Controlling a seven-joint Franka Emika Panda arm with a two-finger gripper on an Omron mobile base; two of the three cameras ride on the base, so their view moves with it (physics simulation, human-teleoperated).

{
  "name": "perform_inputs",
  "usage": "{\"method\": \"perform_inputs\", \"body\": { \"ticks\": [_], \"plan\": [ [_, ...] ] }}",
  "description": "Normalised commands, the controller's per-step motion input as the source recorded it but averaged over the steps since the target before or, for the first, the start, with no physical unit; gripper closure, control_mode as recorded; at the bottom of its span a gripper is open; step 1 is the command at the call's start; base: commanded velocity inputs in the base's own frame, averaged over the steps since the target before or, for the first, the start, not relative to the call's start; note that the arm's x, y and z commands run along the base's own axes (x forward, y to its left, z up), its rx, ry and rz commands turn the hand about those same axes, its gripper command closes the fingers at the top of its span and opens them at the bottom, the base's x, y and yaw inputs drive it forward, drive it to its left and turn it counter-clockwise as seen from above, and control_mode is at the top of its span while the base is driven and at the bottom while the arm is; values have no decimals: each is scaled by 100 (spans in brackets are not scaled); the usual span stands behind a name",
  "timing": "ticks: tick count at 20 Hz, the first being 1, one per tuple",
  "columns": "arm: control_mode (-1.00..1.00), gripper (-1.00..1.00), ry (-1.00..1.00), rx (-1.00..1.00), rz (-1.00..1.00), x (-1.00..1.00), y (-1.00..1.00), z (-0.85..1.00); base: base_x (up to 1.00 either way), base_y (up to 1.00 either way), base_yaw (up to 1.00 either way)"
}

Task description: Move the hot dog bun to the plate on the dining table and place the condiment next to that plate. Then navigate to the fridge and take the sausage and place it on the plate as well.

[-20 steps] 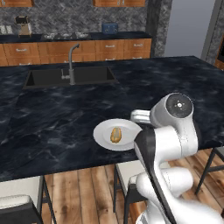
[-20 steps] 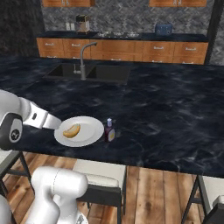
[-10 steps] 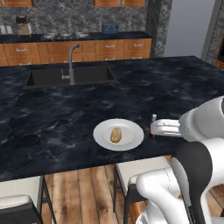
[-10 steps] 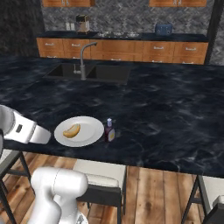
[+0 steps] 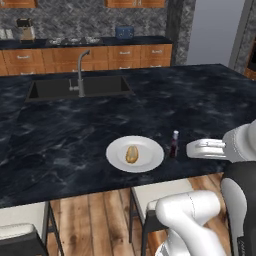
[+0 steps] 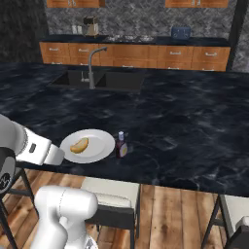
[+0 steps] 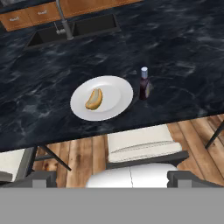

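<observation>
1. The hot dog bun lies on the plate – already served.
2. The condiment stands upright just beside the plate, as asked.
3. Fingers released, holding nothing – likely free for the fridge trip.

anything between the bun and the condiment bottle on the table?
Only bare white plate surface and its rim, then a sliver of black marble table. The hot dog bun lies on the plate; the condiment stands upright beside the rim. Clearest in the hand view.

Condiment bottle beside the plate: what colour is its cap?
Pale, whitish cap on the dark red condiment bottle; clearest in the hand view.
</observation>
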Motion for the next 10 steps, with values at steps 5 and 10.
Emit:
{"method": "perform_inputs", "body": {
  "ticks": [5, 10],
  "plan": [
    [100, -100, 0, 0, 0, 0, 0, 0, -32, 2, -53],
    [100, -100, 0, 0, 0, 0, 0, 0, -32, 4, -93]
  ]
}}
